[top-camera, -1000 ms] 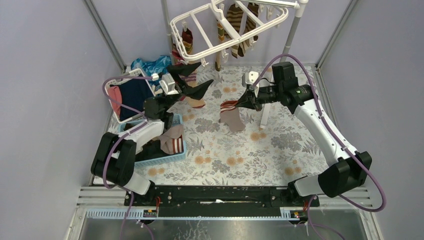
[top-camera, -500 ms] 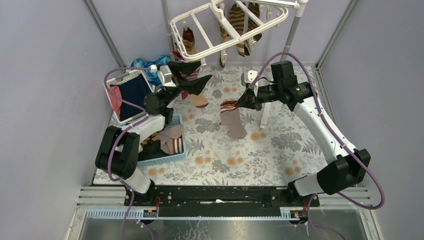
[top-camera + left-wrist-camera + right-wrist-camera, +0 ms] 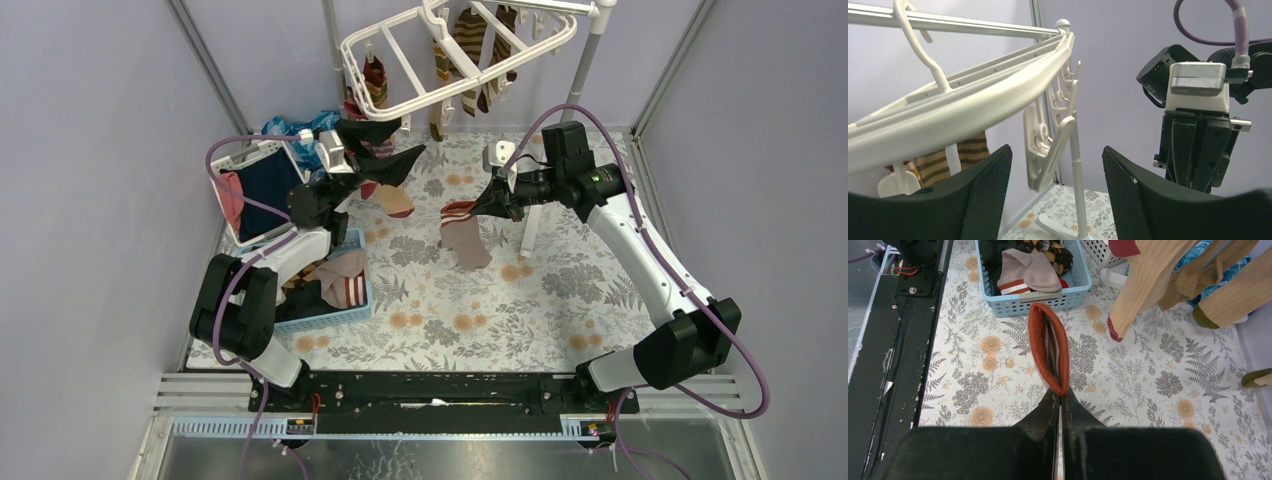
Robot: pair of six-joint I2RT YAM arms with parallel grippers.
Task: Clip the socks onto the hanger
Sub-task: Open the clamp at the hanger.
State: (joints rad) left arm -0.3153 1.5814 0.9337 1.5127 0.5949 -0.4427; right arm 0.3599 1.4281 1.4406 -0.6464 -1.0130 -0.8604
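Observation:
The white hanger hangs at the back, with striped socks clipped to it. My left gripper is raised under its near corner and stands open. In the left wrist view a white clip dangles from the hanger rail between my left gripper's fingers, touching neither. My right gripper is shut on the red cuff of a tan sock that hangs over the table. The right wrist view shows that cuff pinched at my right gripper's tips.
A small blue basket holding more socks sits at the left. Behind it stand a white laundry basket and a shiny blue cloth. The hanger's pole and foot stand at the back right. Tan socks hang low.
My left gripper has risen and swung back toward the hanger's corner clip, its jaws narrowing a little. The right gripper still holds the tan sock and keeps its place.

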